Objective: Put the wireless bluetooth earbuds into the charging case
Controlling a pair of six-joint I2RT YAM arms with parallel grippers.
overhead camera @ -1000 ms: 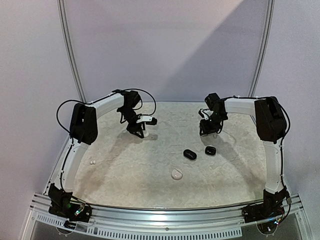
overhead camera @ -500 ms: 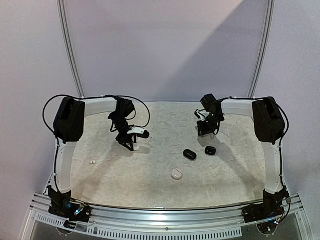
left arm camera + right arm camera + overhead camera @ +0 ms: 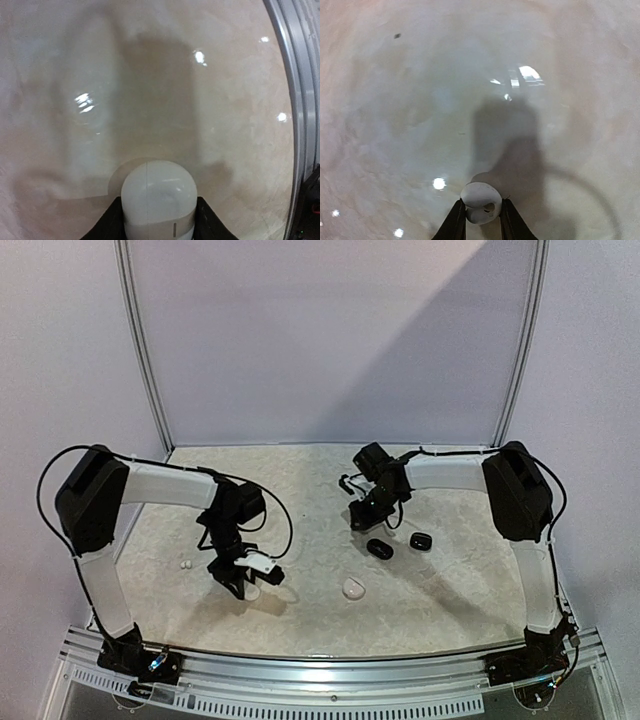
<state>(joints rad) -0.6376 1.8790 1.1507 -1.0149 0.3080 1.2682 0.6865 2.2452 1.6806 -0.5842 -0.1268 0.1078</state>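
Robot test cell in a laboratory. The pale marbled surface (image 3: 440, 590) is fronted by a slotted aluminium rail (image 3: 330, 668). The left arm base (image 3: 135, 660) and right arm base (image 3: 525, 665) are bolted at its near corners. Curved metal posts (image 3: 140, 350) rise behind it against a plain lilac backdrop (image 3: 330, 340).

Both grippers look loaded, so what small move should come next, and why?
Probably swing the right gripper, pinching a tiny white rounded earbud, toward the left gripper, which grips the white pebble-shaped case; they sit apart.
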